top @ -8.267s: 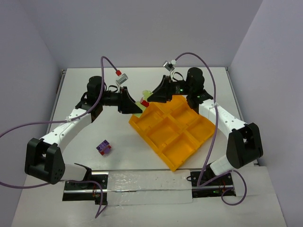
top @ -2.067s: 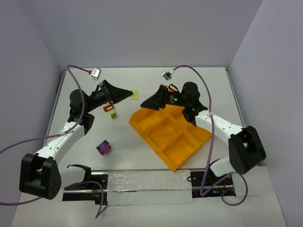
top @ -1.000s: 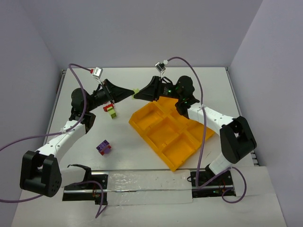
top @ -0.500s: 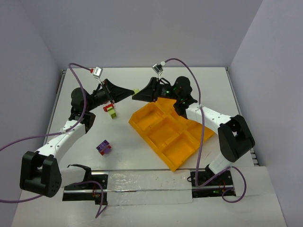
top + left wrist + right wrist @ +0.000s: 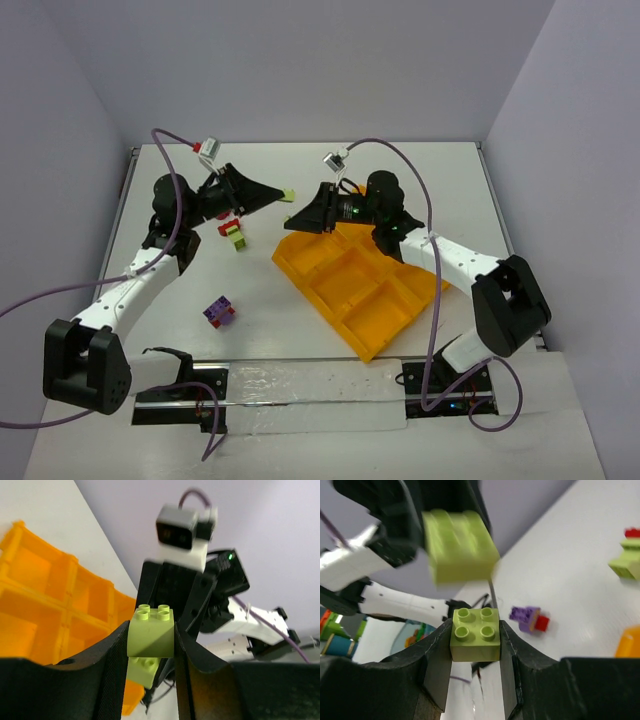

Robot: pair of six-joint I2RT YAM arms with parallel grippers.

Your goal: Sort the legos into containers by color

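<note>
My left gripper is shut on a yellow-green lego, held in the air left of the tray's far corner; it sits between the pads in the left wrist view. My right gripper is shut on a second yellow-green lego, just below and right of the left one; this brick also shows in the left wrist view. The two bricks are apart. A red and yellow-green clump and a purple and red clump lie on the table. The orange-yellow tray shows no legos in its compartments.
The tray lies turned at an angle right of centre, its far corner under the right gripper. The right arm reaches over the tray's far side. Purple cables loop from both wrists. The purple and red clump lies on bare table left of the tray.
The grippers met at the yellow-green bricks half a second ago. Now the right gripper has drawn back and down with one brick; the left gripper keeps the other and has risen slightly.
</note>
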